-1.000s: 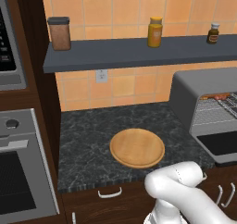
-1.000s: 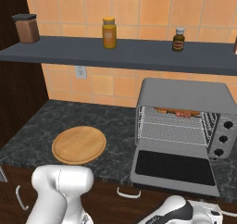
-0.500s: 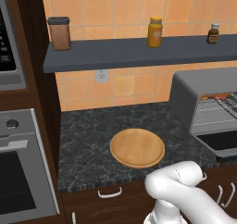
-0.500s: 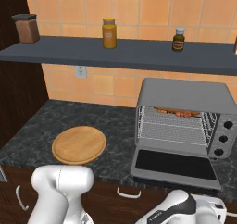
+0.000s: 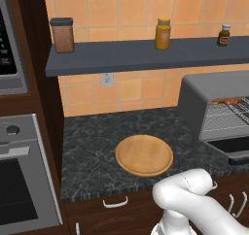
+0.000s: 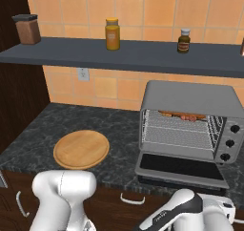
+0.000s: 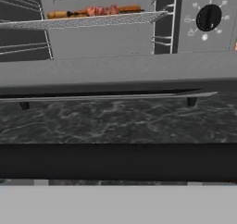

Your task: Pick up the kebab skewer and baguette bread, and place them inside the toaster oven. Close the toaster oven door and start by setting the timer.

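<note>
The toaster oven (image 6: 188,125) is sitting at the right end of the dark worktop (image 6: 119,130), its door (image 6: 180,167) still open but partly raised from flat. The kebab skewer (image 7: 99,10) and the baguette bread (image 7: 60,14) are lying together on the upper wire rack (image 7: 83,19). A round wooden board (image 6: 81,149) is resting to the left. Whether the hand's fingers are apart or together, I cannot tell.

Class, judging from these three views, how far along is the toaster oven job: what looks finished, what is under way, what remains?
Done: the kebab skewer and baguette bread lie on the upper rack inside the toaster oven. Under way: the hand camera looks from low in front at the toaster oven door, which is partly raised on its way shut. Left: swing the door shut and turn the timer knob.
</note>
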Available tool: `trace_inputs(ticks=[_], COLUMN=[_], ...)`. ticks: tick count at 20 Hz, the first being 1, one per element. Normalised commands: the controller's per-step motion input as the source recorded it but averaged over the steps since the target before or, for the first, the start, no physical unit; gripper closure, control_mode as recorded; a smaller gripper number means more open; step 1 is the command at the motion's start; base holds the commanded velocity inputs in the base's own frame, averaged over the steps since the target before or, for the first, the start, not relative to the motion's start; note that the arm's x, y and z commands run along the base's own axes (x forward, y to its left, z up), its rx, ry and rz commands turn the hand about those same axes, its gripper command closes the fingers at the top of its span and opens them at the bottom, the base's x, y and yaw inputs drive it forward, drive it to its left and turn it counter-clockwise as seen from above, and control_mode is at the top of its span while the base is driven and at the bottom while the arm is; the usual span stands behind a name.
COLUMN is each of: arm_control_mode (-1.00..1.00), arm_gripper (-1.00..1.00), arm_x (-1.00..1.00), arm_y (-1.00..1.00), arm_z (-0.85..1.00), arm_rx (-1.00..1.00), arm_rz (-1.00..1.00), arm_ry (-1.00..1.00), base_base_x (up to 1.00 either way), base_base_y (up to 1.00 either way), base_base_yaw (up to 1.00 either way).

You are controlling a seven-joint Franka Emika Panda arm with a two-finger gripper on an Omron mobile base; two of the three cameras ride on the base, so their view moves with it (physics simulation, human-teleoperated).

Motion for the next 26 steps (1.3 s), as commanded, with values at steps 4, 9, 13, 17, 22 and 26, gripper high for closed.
trace_inputs(ticks=[4,9,13,17,22,26], arm_control_mode=[-1.00,-1.00,-1.00,-1.00,-1.00,-1.00], arm_gripper=[-1.00,-1.00,-1.00,-1.00,-1.00,-1.00], arm_x=[0.27,0.35,0.42,0.47,0.48,0.49], arm_y=[0.00,0.00,0.00,0.00,0.00,0.00], arm_z=[0.23,0.27,0.33,0.38,0.36,0.40], arm_rx=[0.01,0.02,0.03,0.04,0.06,0.08], arm_rz=[0.00,0.00,-0.01,0.00,0.00,0.00], arm_ry=[0.00,0.00,0.00,0.00,0.00,0.00], base_base_x=[0.00,0.00,0.00,0.00,0.00,0.00], base_base_y=[0.00,0.00,0.00,0.00,0.00,0.00], base_base_yaw=[0.00,0.00,0.00,0.00,0.00,0.00])
